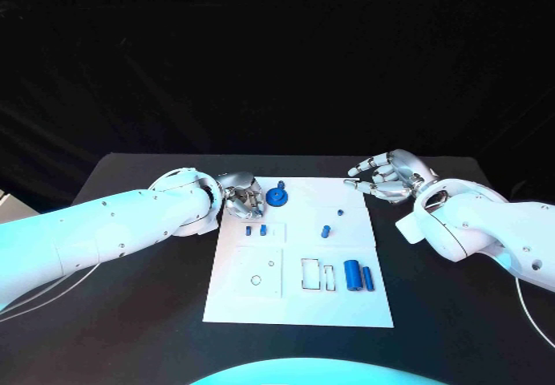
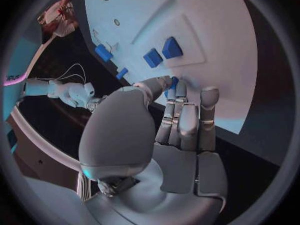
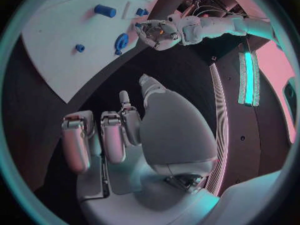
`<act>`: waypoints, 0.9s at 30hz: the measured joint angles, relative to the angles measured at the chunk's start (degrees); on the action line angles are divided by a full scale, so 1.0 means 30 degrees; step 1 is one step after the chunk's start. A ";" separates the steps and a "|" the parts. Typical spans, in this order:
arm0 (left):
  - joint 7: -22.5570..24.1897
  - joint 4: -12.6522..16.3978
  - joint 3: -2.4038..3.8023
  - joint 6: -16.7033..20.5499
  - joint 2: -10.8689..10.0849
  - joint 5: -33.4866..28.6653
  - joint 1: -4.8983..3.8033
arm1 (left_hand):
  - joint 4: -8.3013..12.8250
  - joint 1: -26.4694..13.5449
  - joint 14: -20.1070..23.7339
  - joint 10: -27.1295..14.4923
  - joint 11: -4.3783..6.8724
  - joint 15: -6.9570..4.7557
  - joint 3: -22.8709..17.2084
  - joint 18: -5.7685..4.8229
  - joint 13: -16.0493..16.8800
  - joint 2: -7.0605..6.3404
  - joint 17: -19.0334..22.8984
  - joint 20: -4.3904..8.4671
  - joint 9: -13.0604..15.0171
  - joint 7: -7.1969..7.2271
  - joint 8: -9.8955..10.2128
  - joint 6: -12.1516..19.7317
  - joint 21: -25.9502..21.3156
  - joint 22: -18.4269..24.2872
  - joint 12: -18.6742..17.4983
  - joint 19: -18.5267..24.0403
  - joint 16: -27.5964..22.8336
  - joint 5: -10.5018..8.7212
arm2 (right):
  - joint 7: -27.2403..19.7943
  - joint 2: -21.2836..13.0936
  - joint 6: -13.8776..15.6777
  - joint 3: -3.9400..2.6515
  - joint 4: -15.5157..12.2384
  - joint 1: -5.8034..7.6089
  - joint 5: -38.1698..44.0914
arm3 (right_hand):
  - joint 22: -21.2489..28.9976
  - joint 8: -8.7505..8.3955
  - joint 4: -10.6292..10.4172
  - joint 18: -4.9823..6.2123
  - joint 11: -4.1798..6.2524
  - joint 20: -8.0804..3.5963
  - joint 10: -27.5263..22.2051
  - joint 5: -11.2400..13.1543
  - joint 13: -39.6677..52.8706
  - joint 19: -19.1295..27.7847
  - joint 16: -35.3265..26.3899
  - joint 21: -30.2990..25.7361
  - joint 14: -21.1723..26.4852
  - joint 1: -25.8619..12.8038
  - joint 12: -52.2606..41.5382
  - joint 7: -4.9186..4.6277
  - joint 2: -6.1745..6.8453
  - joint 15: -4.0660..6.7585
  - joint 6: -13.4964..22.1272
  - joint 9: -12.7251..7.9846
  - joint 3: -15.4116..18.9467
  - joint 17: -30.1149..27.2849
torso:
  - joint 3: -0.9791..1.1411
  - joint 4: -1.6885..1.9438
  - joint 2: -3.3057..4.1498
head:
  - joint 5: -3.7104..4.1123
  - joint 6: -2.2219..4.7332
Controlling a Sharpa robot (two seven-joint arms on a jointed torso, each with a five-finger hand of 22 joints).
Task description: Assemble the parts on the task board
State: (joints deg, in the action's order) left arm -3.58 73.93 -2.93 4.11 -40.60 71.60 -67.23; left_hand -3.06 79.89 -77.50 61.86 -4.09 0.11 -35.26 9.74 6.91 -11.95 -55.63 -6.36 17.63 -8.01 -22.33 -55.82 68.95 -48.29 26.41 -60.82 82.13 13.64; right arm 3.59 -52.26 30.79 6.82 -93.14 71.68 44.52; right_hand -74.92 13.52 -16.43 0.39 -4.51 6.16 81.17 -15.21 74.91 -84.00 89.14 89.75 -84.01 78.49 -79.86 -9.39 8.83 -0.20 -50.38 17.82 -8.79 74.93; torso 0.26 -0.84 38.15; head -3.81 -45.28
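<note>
Two hands work: the left hand (image 1: 241, 198) pinches a small blue part (image 2: 172, 83) near the task board's (image 1: 347, 309) far left corner; the right hand (image 1: 391, 178) hovers spread off its far right corner; seating needs a steady, upright press.

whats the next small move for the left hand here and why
Probably open the left hand and release the small blue part at its fingertips. The hand sits at the task board's far left corner with its fingers right at that part; the left wrist view shows a blue piece at the fingertips, though a firm grip isn't clear. The right hand hovers off the board, holding nothing.
</note>
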 measured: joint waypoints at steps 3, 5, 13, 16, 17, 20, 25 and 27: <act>-0.0004 -0.0027 0.0000 -0.0026 0.0020 -0.0049 0.0013 | 0.0000 0.0000 0.0000 -0.0002 -0.0002 0.0000 0.0000 -0.0001 -0.0002 0.0001 0.0007 0.0000 -0.0057 -0.0052 0.0082 0.0077 0.0000 0.0048 -0.0047 0.0000 0.0000 -0.0001 | 0.0000 -0.0007 0.0000 0.0000 0.0000 0.0000 0.0000 | 0.0001 0.0000 0.0000 0.0000 0.0000 0.0000 0.0000 0.0000 0.0000 -0.0001 0.0000 0.0000 0.0000 0.0000 0.0000 0.0000 0.0000 0.0000 0.0000 0.0000 0.0000 0.0000 | 0.0004 0.0000 0.0000 | -0.0007 0.0000; -0.0010 -0.0053 0.0000 -0.0039 0.0030 -0.0078 0.0022 | -0.0001 0.0000 0.0000 -0.0003 -0.0003 0.0000 0.0000 -0.0002 0.0012 0.0001 0.0037 0.0000 -0.0103 0.0010 0.0117 0.0144 0.0000 0.0084 -0.0095 0.0000 0.0000 -0.0001 | 0.0000 -0.0014 0.0000 0.0000 0.0000 0.0000 0.0000 | 0.0001 0.0000 0.0000 0.0000 0.0000 0.0000 0.0000 0.0000 0.0000 0.0000 0.0000 0.0000 -0.0001 0.0000 0.0000 0.0000 0.0000 0.0000 0.0000 0.0000 0.0001 -0.0001 | 0.0004 -0.0002 -0.0002 | -0.0007 0.0000; -0.0016 -0.0105 -0.0016 -0.0052 0.0041 -0.0154 0.0075 | -0.0003 -0.0001 0.0000 -0.0004 -0.0004 -0.0001 0.0001 -0.0002 0.0042 0.0001 0.0128 -0.0052 -0.0130 -0.0052 0.0238 0.0214 -0.0001 0.0150 -0.0166 0.0053 0.0000 -0.0010 | 0.0000 -0.0022 0.0000 0.0000 -0.0001 0.0000 0.0000 | 0.0003 0.0000 -0.0001 0.0000 0.0000 0.0000 0.0000 0.0000 -0.0001 0.0000 0.0000 0.0000 0.0000 0.0000 0.0000 0.0000 0.0000 0.0000 0.0000 0.0000 0.0000 -0.0003 | 0.0013 -0.0009 -0.0011 | -0.0007 0.0024; -0.0017 -0.0102 -0.0016 -0.0052 0.0032 -0.0180 0.0086 | -0.0004 -0.0001 0.0000 -0.0004 -0.0005 0.0000 0.0000 -0.0002 0.0041 0.0001 0.0139 -0.0070 -0.0141 -0.0052 0.0239 0.0214 -0.0001 0.0152 -0.0167 0.0072 0.0000 -0.0011 | 0.0000 -0.0026 0.0000 0.0000 -0.0003 0.0000 0.0000 | 0.0003 0.0000 0.0000 -0.0001 0.0000 0.0000 0.0000 0.0000 -0.0001 0.0000 0.0000 0.0000 0.0000 0.0000 0.0000 0.0000 0.0000 0.0000 0.0000 0.0000 0.0000 -0.0003 | 0.0013 -0.0011 -0.0011 | -0.0009 0.0042; -0.0018 -0.0097 -0.0015 -0.0052 0.0026 -0.0188 0.0089 | -0.0004 -0.0001 0.0000 -0.0004 -0.0005 0.0000 0.0000 -0.0002 0.0040 0.0001 0.0139 -0.0070 -0.0148 -0.0051 0.0239 0.0215 -0.0001 0.0153 -0.0167 0.0072 0.0000 -0.0011 | 0.0000 -0.0030 0.0000 0.0000 -0.0003 0.0000 0.0000 | 0.0003 0.0000 0.0000 0.0000 0.0000 0.0000 0.0000 0.0001 -0.0001 0.0000 0.0000 0.0000 0.0000 0.0000 0.0000 0.0000 0.0000 0.0000 0.0000 0.0001 0.0000 -0.0003 | 0.0013 -0.0011 -0.0009 | -0.0009 0.0046; -0.0031 -0.0080 -0.0014 -0.0052 0.0014 -0.0215 0.0100 | -0.0005 -0.0079 0.0000 -0.0005 -0.0006 0.0000 0.0000 -0.0002 0.0039 -0.0077 0.0196 -0.0070 -0.0156 -0.0068 0.0345 0.0302 -0.0001 0.0193 -0.0241 0.0072 0.0000 -0.0010 | 0.0000 -0.0033 0.0001 0.0000 -0.0003 -0.0001 0.0000 | 0.0004 0.0000 0.0000 0.0000 0.0000 0.0000 0.0000 0.0000 -0.0001 0.0000 0.0000 0.0000 -0.0001 0.0000 0.0000 0.0000 0.0000 0.0000 0.0000 0.0000 0.0000 -0.0004 | 0.0011 -0.0013 -0.0009 | -0.0007 0.0060; -0.0059 -0.0044 -0.0032 -0.0055 -0.0014 -0.0242 0.0144 | 0.0104 -0.0224 0.0075 0.0066 -0.0077 0.0074 -0.0003 -0.0003 0.0156 -0.0221 0.0196 -0.0067 -0.0248 -0.0128 0.0908 0.0835 -0.0001 0.0250 -0.0437 0.0215 0.0000 0.0072 | 0.0000 -0.0033 0.0001 0.0000 -0.0002 -0.0004 0.0001 | 0.0005 0.0000 -0.0001 -0.0001 0.0000 0.0000 0.0000 0.0000 -0.0002 0.0000 0.0000 0.0000 0.0000 0.0000 0.0000 0.0000 0.0000 0.0000 0.0000 0.0000 0.0000 -0.0005 | 0.0004 -0.0013 -0.0009 | -0.0009 0.0064; -0.0064 -0.0028 -0.0039 -0.0050 -0.0026 -0.0256 0.0163 | 0.0104 -0.0326 0.0075 0.0067 -0.0077 0.0075 -0.0003 -0.0005 0.0195 -0.0323 0.0208 -0.0068 -0.0302 -0.0164 0.1130 0.0991 -0.0084 0.0281 -0.0506 0.0213 0.0000 0.0112 | 0.0000 -0.0031 0.0001 0.0000 0.0001 -0.0004 0.0001 | 0.0005 0.0000 0.0000 0.0000 0.0000 0.0000 0.0000 0.0000 -0.0001 0.0000 0.0000 0.0000 -0.0001 0.0000 0.0000 0.0000 0.0000 -0.0001 0.0000 0.0000 0.0000 -0.0005 | 0.0004 -0.0013 -0.0009 | -0.0007 0.0075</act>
State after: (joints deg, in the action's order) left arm -3.77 73.85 -3.04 3.96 -40.68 70.83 -66.74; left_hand -2.75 78.91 -77.28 62.06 -4.32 0.34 -35.26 9.73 7.49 -12.91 -55.01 -6.56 16.72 -8.50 -18.94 -52.85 68.70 -47.44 24.89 -60.18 82.13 13.98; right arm 3.59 -52.35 30.79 6.82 -93.13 71.67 44.53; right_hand -74.90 13.52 -16.43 0.39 -4.51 6.16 81.17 -15.20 74.91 -84.00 89.14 89.75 -84.02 78.49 -79.86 -9.39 8.83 -0.20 -50.38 17.82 -8.79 74.92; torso 0.27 -0.88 38.12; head -3.83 -45.05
